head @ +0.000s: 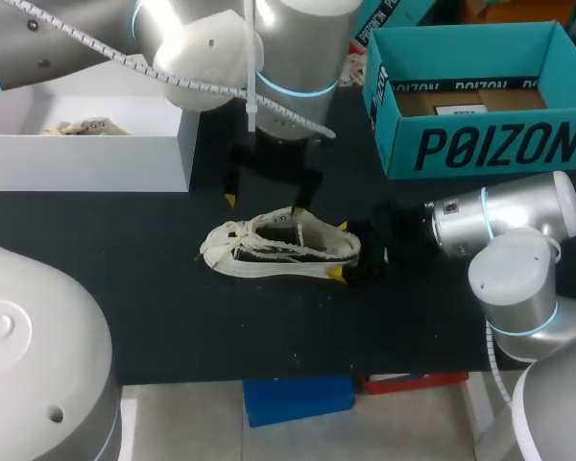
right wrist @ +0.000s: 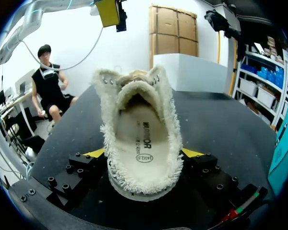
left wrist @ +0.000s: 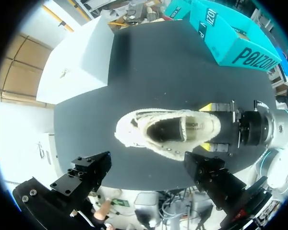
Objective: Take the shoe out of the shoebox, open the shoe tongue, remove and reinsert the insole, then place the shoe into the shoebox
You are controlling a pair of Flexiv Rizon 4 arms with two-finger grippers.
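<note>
Shoe sits upright on the tabletop, out of the shoebox. Right pincer clamps the heel from both sides. Left pincer hangs open above the shoe's opening. Advice: right holds firm, left goes straight down, pinches the insole edge and peels slowly.

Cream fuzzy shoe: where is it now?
Head view: the cream fuzzy shoe lies centrally on the black table, heel in the right gripper, left gripper above.

One shoe, one teal shoebox, one white box holding perhaps a single pale item.
</note>
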